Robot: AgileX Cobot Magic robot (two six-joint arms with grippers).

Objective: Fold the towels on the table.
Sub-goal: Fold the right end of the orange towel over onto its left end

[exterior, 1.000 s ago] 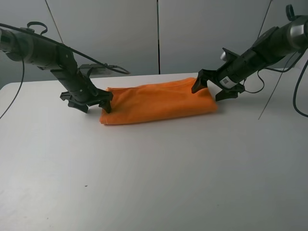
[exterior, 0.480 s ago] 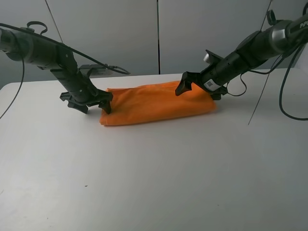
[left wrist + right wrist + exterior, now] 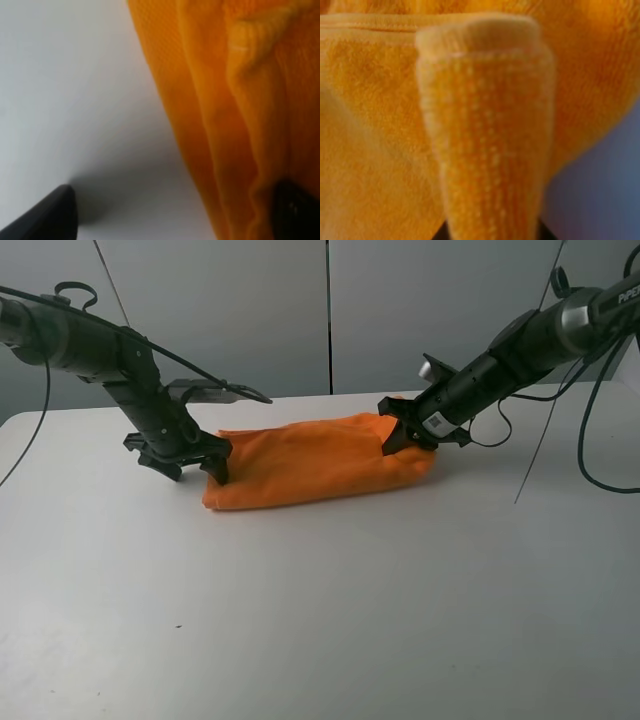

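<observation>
Orange towel [image 3: 300,465], long rumpled folded band, right end bunched up

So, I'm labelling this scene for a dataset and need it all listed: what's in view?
towel: one, bright orange, folded into a long band, on the far middle of the table
table: one, white, fills the foreground
wall panels: grey, behind the table
left arm: one, black, reaching in from the left
right arm: one, black, reaching in from the right
left end effector: one, black, open, at the towel's left end
right end effector: one, black, apparently shut on the towel's right end
</observation>
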